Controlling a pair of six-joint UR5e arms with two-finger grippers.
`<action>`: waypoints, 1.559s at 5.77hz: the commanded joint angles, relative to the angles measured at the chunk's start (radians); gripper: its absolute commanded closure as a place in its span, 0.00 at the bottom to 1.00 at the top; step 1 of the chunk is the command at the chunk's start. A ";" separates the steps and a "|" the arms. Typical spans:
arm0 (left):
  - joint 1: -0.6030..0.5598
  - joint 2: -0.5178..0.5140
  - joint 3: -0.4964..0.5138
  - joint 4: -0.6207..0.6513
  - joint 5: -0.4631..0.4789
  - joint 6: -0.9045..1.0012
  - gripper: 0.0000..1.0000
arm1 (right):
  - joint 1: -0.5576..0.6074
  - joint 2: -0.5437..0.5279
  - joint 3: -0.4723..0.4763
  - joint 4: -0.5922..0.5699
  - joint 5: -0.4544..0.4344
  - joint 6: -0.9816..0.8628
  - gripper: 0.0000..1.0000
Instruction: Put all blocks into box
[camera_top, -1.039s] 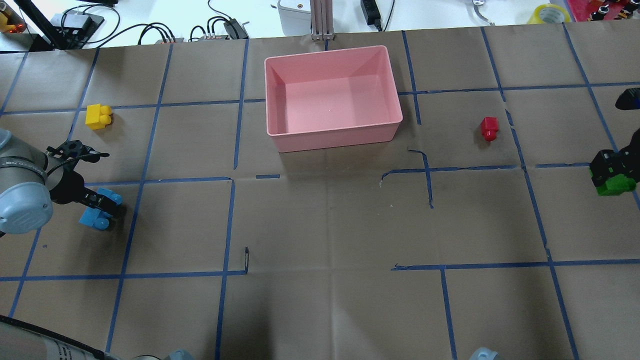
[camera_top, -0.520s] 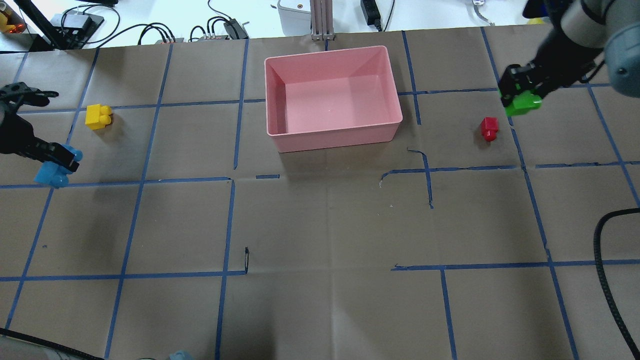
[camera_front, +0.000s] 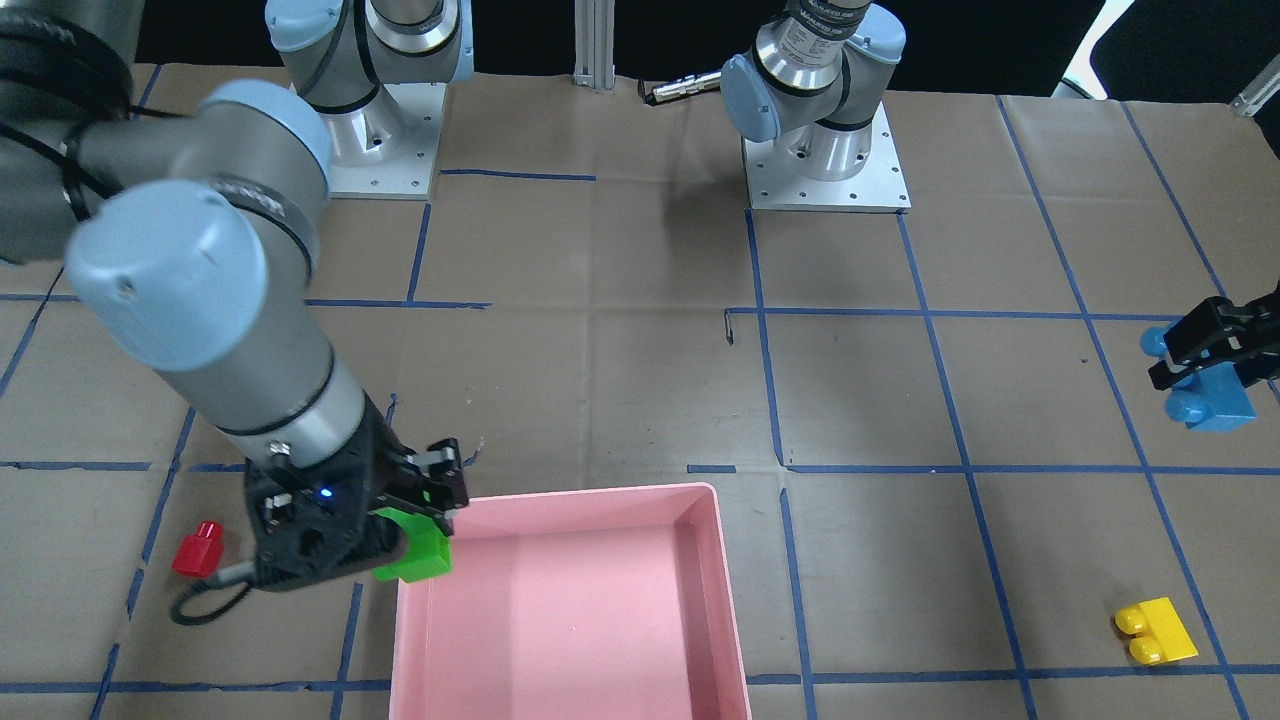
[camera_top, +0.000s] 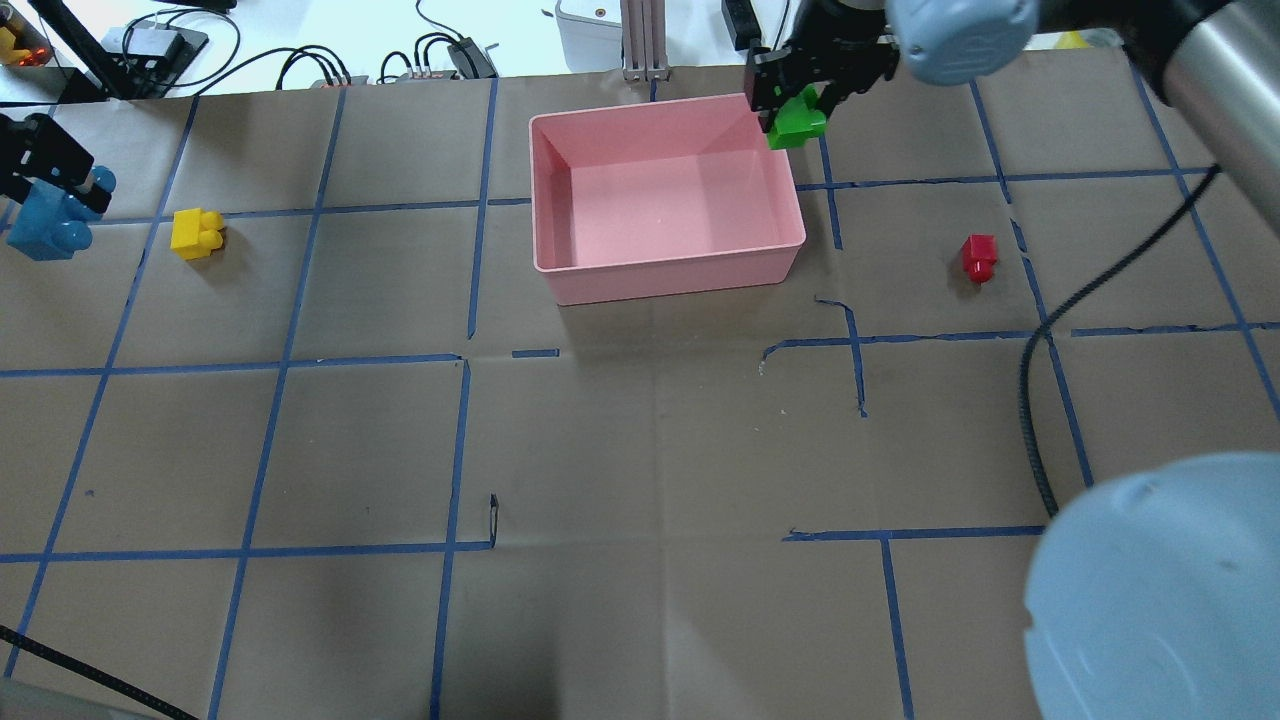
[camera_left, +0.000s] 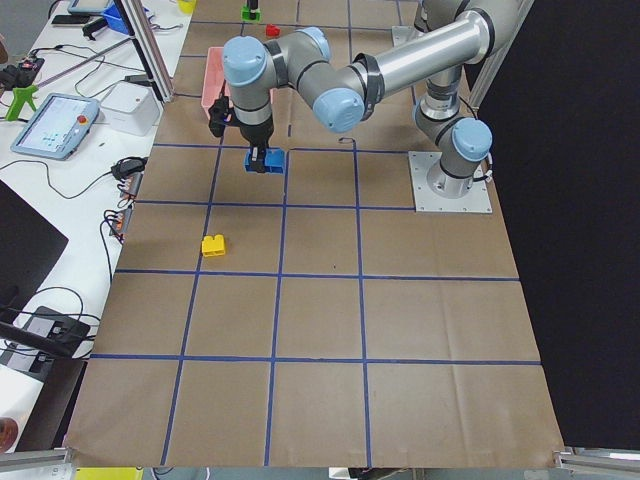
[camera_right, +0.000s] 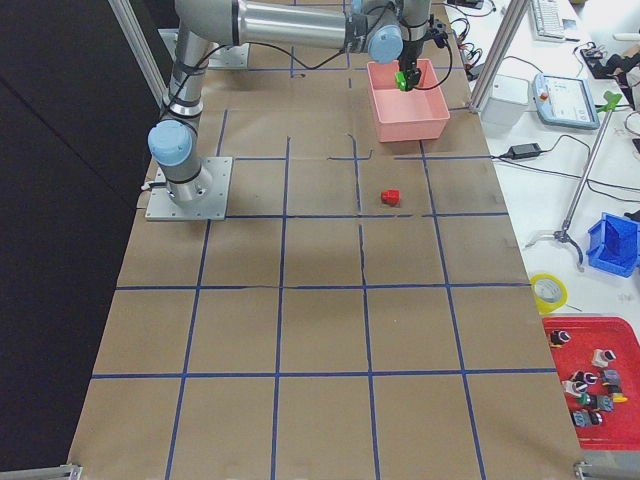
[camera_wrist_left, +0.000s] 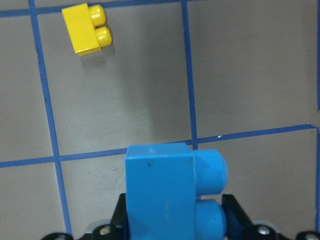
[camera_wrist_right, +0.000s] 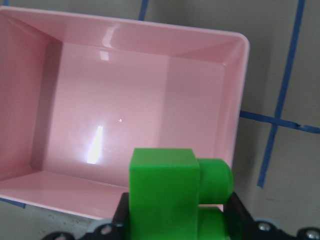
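My right gripper (camera_top: 797, 106) is shut on the green block (camera_top: 797, 128) and holds it over the far right corner of the pink box (camera_top: 670, 280). In the right wrist view the green block (camera_wrist_right: 167, 192) hangs above the box rim (camera_wrist_right: 210, 35). My left gripper (camera_top: 60, 190) is shut on the blue block (camera_top: 45, 225), raised at the far left, beside the yellow block (camera_top: 197, 233). The left wrist view shows the blue block (camera_wrist_left: 162, 192) with the yellow block (camera_wrist_left: 85, 29) on the table below. The red block (camera_top: 979, 257) lies right of the box.
Cables and equipment (camera_top: 450, 55) lie past the table's far edge behind the box. My right arm's elbow (camera_top: 1160, 590) and its cable (camera_top: 1030, 400) fill the overhead view's lower right. The two arm bases (camera_front: 825, 150) stand at the robot's side of the table.
My right gripper carried the green block from the right edge leftward to the box's far right corner. My left gripper carried the blue block away toward the far left, past the yellow block.
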 joint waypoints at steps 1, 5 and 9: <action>-0.146 -0.075 0.089 0.010 -0.007 -0.223 1.00 | 0.073 0.085 -0.057 -0.047 0.007 0.126 0.89; -0.366 -0.367 0.402 0.014 -0.010 -0.541 1.00 | 0.077 0.107 -0.068 -0.090 0.039 0.128 0.00; -0.585 -0.479 0.436 0.142 -0.002 -0.826 1.00 | -0.073 -0.127 0.105 0.093 0.006 0.040 0.01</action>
